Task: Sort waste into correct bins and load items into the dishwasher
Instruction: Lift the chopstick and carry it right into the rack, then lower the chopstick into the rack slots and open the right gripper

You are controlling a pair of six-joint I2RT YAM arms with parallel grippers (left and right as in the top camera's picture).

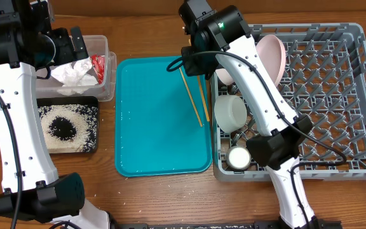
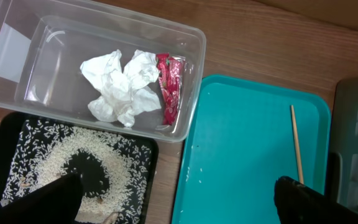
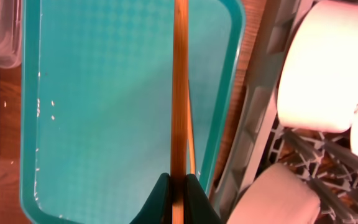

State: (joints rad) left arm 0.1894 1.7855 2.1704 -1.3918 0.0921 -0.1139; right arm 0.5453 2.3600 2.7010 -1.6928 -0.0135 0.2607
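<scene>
Two chopsticks (image 1: 191, 97) are all that is left to load, by my reading. One lies toward 2 o'clock on the teal tray (image 1: 151, 127). The right gripper (image 3: 178, 186) is pinched tight on the middle of the other chopstick (image 3: 179, 93). That one is off the tray.

At 3 o'clock from the tray, the dish rack (image 1: 335, 83) already holds a pink plate (image 1: 271, 54) near its 11 o'clock corner. It also holds a pale bowl (image 1: 230, 111) at 9 o'clock and a small cup (image 1: 238, 158) at 7 o'clock. A second bowl I cannot pick out, because the arm covers part of the rack.

Waste looks sorted. The napkin (image 2: 120, 84) and red scrap (image 2: 168, 87) sit in the clear tub (image 2: 48, 74), at 10 o'clock from the teal tray. The grains (image 2: 55, 165) lie in the black tray (image 2: 11, 134) at 9 o'clock. A few pale specks (image 3: 39, 106) dot the teal tray's edge; they may be stray grains or droplets, too small to tell.

The left gripper (image 2: 176, 190) hangs above the tub and black tray, fingers spread wide, holding nothing.
</scene>
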